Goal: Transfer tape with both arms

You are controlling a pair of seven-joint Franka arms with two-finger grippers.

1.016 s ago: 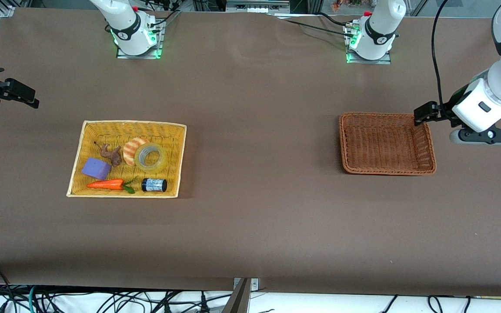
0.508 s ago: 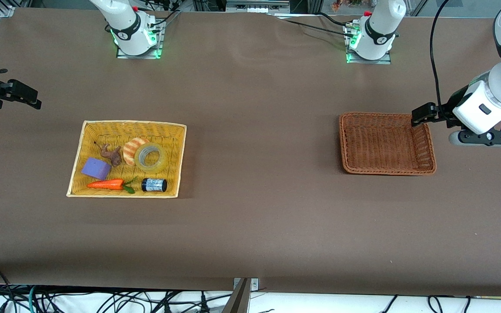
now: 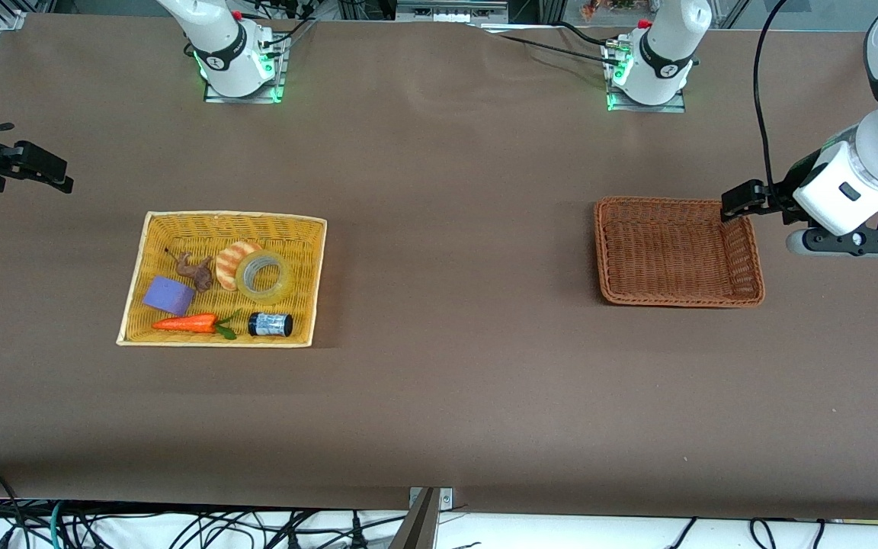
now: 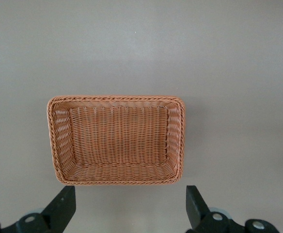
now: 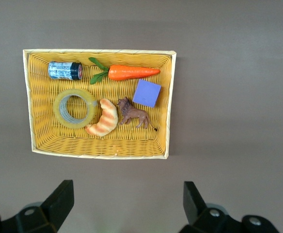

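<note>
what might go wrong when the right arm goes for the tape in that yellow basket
The tape lies flat touching the croissant, so a finger of the open right end effector may snag or drag the bread. The black cylinder sits close by and could get nudged. The open left end effector waits over the brown basket.

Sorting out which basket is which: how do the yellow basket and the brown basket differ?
The yellow basket holds the tape and other small things; the brown basket holds nothing. The yellow one lies toward the right arm's end of the table, the brown one toward the left arm's. Both are rectangular wicker.
</note>
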